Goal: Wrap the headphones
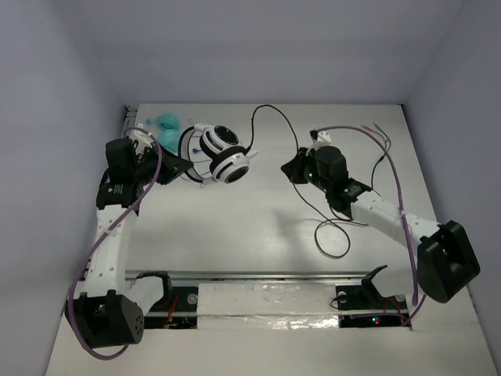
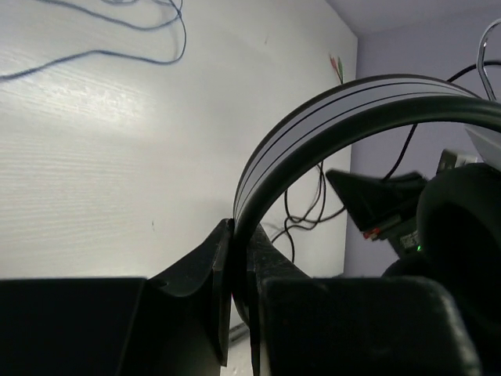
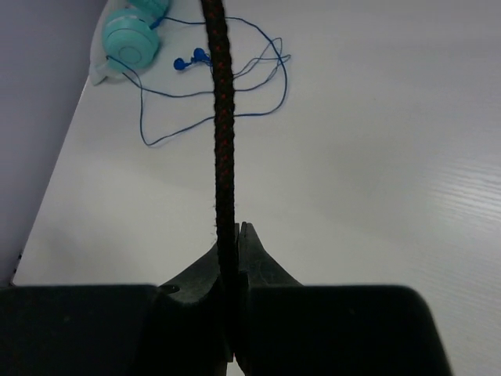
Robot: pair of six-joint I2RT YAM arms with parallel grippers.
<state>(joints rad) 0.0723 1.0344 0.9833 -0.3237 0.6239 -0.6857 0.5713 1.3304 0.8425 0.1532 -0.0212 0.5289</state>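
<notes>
The headphones are in the air above the white surface [image 1: 235, 235], left of the middle, cups striped black and white, just beside a teal pair [image 1: 166, 123]. The left claw [image 2: 239, 239] pinches their white band [image 2: 313, 133]. The right claw [image 3: 229, 251], nearer the middle, is pressed together on the thin black cable [image 3: 221, 117].

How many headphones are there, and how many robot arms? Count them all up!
Headphones: 2 (striped headphones, teal headphones)
Robot arms: 2 (left arm, right arm)
Total: 4
</notes>
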